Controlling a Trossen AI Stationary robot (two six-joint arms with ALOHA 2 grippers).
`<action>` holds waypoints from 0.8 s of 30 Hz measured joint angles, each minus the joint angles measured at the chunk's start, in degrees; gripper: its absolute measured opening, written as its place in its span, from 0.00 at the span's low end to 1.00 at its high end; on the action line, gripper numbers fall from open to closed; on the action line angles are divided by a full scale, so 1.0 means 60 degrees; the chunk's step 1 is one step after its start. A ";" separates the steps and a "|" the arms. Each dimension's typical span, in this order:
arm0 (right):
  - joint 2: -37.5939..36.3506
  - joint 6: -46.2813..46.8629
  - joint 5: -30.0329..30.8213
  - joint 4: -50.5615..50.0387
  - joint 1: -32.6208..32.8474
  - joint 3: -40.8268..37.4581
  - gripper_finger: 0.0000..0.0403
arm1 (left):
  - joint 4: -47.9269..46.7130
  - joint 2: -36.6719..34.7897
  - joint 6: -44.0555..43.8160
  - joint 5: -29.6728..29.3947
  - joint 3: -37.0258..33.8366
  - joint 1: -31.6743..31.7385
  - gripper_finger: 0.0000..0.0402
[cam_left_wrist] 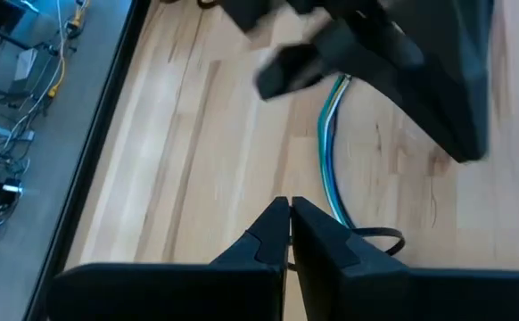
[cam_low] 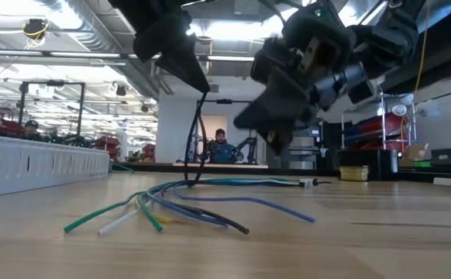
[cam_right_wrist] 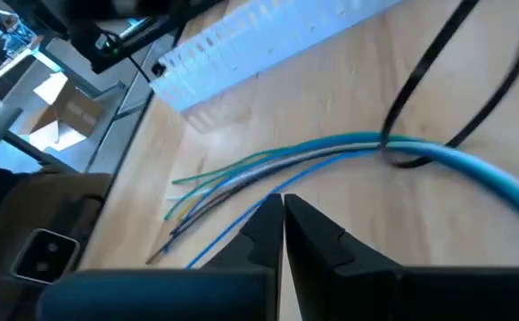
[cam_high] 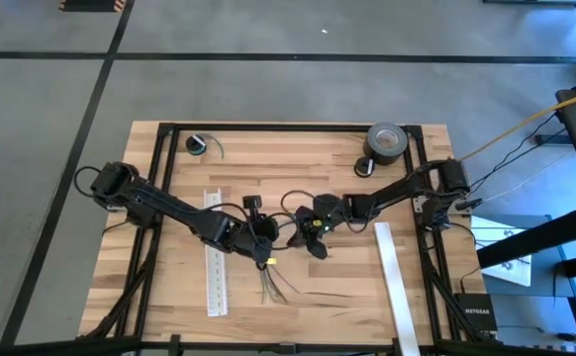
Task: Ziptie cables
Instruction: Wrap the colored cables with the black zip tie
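Observation:
The cables (cam_low: 179, 203), thin grey, green, blue and pale wires, lie in a loose bundle on the table, fanned at the near end (cam_high: 273, 285). A black ziptie (cam_low: 194, 139) stands as a tall loop around the bundle (cam_right_wrist: 402, 153). My left gripper (cam_low: 197, 81) is shut at the loop's top, above the bundle (cam_high: 265, 253). My right gripper (cam_low: 276, 136) is shut and hangs just right of it (cam_high: 313, 237), above the cables (cam_right_wrist: 268, 174), touching nothing that shows. My left gripper holds the ziptie at the upper end of its loop (cam_low: 201, 97), pinched between the two fingers, which come from above. The gripper's body hides the exact spot. The loop hangs below the fingers, and its lower bend (cam_left_wrist: 384, 237) goes round the bundle lying on the table.
A white slotted strip (cam_high: 214, 259) lies left of the cables and a plain one to the right. A tape roll (cam_high: 387, 143) and a small coil (cam_high: 199, 145) sit near the far edge. A person (cam_low: 221, 146) shows in the room beyond.

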 joint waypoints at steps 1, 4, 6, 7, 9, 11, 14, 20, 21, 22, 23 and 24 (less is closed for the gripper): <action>-0.0209 -0.0121 0.0008 -0.0251 -0.0126 0.0007 0.00 | 0.0011 0.0000 -0.0014 -0.0004 0.0000 -0.0032 0.00; -0.1134 -0.1016 0.0655 -0.1353 -0.0342 -0.0004 0.00 | 0.0011 0.0000 0.0018 -0.0004 -0.0004 -0.0082 0.00; -0.1859 -0.1940 0.1812 -0.2073 -0.0274 0.0000 0.00 | -0.0001 0.0000 0.0018 0.0001 -0.0002 -0.0092 0.00; -0.2119 -0.2445 0.2486 -0.2328 -0.0121 0.0007 0.00 | 0.0000 0.0000 0.0022 0.0009 -0.0004 -0.0095 0.00; -0.2324 -0.3164 0.3515 -0.2534 0.0162 0.0014 0.00 | -0.0004 0.0000 0.0022 0.0020 -0.0004 -0.0094 0.00; -0.2295 -0.3219 0.3987 -0.2537 0.0351 0.0010 0.00 | -0.0011 0.0000 0.0021 0.0018 -0.0004 -0.0088 0.00; -0.1950 -0.3118 0.4197 -0.2172 0.0386 0.0026 0.00 | -0.0005 0.0000 0.0038 0.0018 -0.0004 -0.0087 0.00; -0.0642 -0.2003 0.3911 -0.0632 0.0372 0.0007 0.14 | 0.0034 0.0000 -0.0114 0.0026 -0.0004 -0.0078 0.00; -0.0522 -0.1973 0.3717 -0.0408 0.0310 0.0011 0.18 | 0.0044 0.0000 -0.0121 0.0026 -0.0004 -0.0076 0.00; -0.0368 -0.1890 0.3431 -0.0048 0.0272 -0.0005 0.23 | 0.0054 0.0000 -0.0124 0.0026 -0.0004 -0.0076 0.00; -0.0205 -0.1730 0.3119 0.0439 0.0237 0.0001 0.27 | 0.0073 0.0000 -0.0124 0.0026 -0.0004 -0.0076 0.00; -0.0086 -0.1571 0.2861 0.0769 0.0174 0.0010 0.32 | 0.0062 0.0000 -0.0124 0.0026 -0.0004 -0.0076 0.00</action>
